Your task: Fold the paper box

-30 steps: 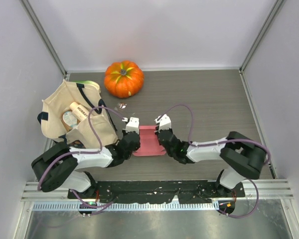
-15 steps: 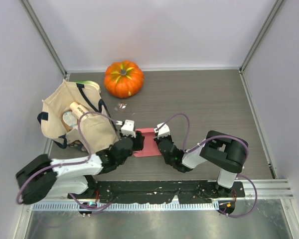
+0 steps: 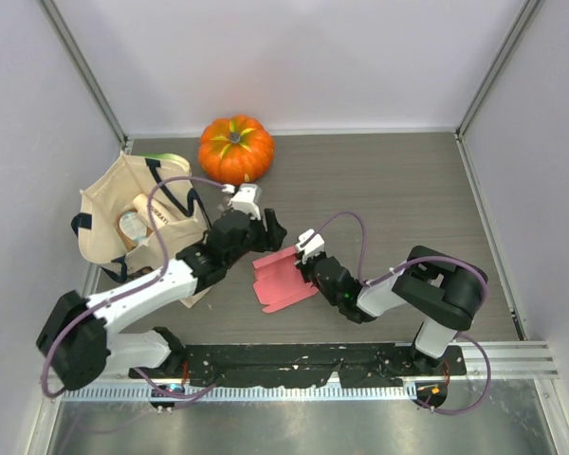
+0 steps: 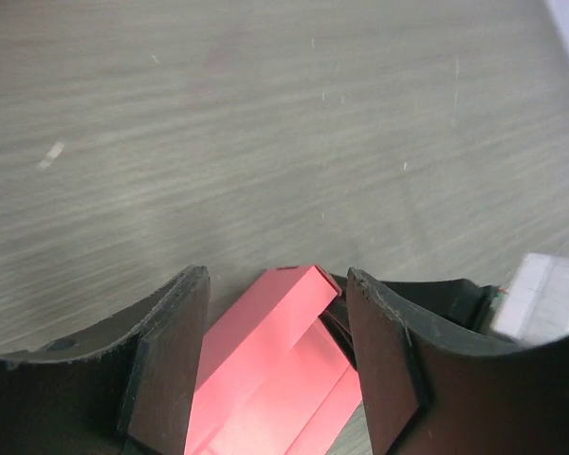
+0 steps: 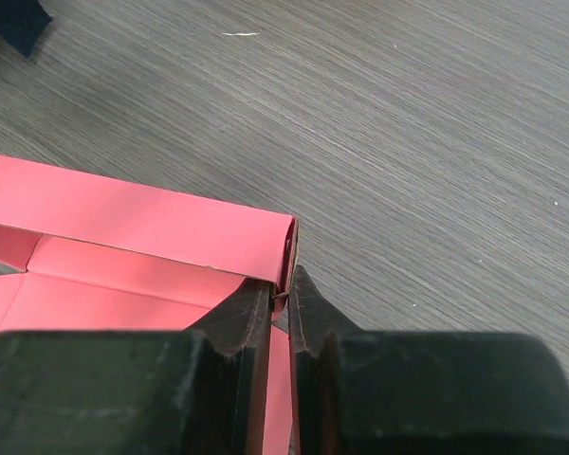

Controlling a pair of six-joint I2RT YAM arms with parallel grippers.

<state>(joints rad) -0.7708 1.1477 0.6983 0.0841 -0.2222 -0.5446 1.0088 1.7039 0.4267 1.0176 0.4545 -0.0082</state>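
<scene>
The box (image 3: 279, 282) sits on the desk (image 3: 389, 190) between both arms, partly folded. It's thin pink card, so I judge it light, springy at creases and easily crushed. The right pincer (image 5: 286, 296) is clamped on a raised wall's corner, and I'd grip wall edges like that. The left pincer (image 4: 277, 280) hangs above, jaws apart, holding nothing.

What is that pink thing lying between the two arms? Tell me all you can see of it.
It is the paper box, a thin pink-red card sheet creased into panels, with one long edge folded up into a low wall. It lies partly folded and skewed on the wood-grain table, just beyond the arms' bases. The right gripper pinches a corner of the folded edge. The left gripper is open close by, not holding it.
</scene>
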